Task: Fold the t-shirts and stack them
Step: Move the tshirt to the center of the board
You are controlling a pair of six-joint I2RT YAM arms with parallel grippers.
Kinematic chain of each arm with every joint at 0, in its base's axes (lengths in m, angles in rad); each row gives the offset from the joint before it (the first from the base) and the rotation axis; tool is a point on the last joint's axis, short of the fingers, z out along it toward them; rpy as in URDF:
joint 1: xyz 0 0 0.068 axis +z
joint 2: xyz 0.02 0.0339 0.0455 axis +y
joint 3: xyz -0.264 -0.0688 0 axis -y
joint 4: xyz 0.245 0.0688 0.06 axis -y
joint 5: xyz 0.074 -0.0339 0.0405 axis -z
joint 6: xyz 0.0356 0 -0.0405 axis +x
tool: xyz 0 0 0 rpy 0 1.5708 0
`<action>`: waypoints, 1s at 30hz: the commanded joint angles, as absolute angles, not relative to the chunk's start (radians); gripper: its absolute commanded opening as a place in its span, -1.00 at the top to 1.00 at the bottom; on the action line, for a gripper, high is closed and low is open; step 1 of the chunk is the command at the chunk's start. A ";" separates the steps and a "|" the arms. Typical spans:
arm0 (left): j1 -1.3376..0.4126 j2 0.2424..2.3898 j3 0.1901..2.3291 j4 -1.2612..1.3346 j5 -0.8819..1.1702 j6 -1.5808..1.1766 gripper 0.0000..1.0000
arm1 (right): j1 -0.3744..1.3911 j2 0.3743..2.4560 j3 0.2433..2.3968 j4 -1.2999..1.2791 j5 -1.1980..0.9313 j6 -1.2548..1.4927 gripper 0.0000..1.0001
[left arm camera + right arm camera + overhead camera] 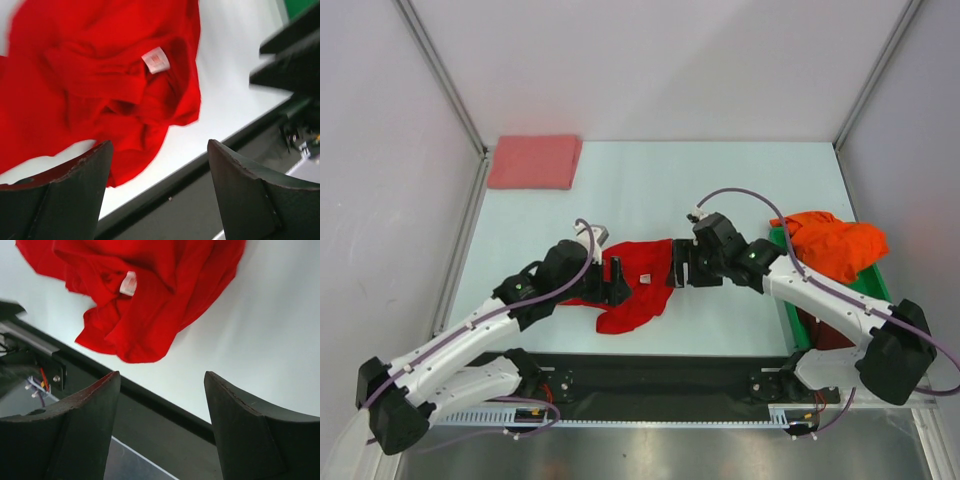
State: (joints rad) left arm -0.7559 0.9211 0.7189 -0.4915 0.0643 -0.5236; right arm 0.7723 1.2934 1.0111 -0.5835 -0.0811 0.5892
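Observation:
A bright red t-shirt (632, 290) lies crumpled at the table's middle, near the front edge, its white neck label up. It also shows in the left wrist view (100, 85) and the right wrist view (150, 295). My left gripper (617, 281) is open and empty over the shirt's left side. My right gripper (676, 268) is open and empty over its right side. A salmon-pink t-shirt (534, 161) lies folded at the back left. An orange t-shirt (835, 245) is heaped on the green bin (872, 278), with a dark maroon one (820, 330) below it.
The green bin stands at the table's right edge, beside my right arm. The black front rail (660, 375) runs along the near edge, just below the red shirt. White walls enclose the table on three sides.

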 commanded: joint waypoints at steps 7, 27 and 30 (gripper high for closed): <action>-0.595 1.006 0.762 -0.434 -0.008 -0.489 -0.62 | 0.891 1.362 0.954 -0.326 -0.106 0.658 -0.59; -0.502 1.338 0.891 -0.281 0.120 -0.466 0.65 | 0.851 1.491 0.997 -0.273 -0.158 0.646 0.62; -0.500 1.316 0.949 -0.278 0.121 -0.445 0.89 | 0.810 1.433 0.996 -0.334 -0.156 0.618 0.94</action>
State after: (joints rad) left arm -0.5087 1.3460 0.8589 -0.3355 0.0952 -0.4778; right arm 0.8444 1.5150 0.9585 -0.3031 -0.1493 0.6518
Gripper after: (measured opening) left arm 0.079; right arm 0.073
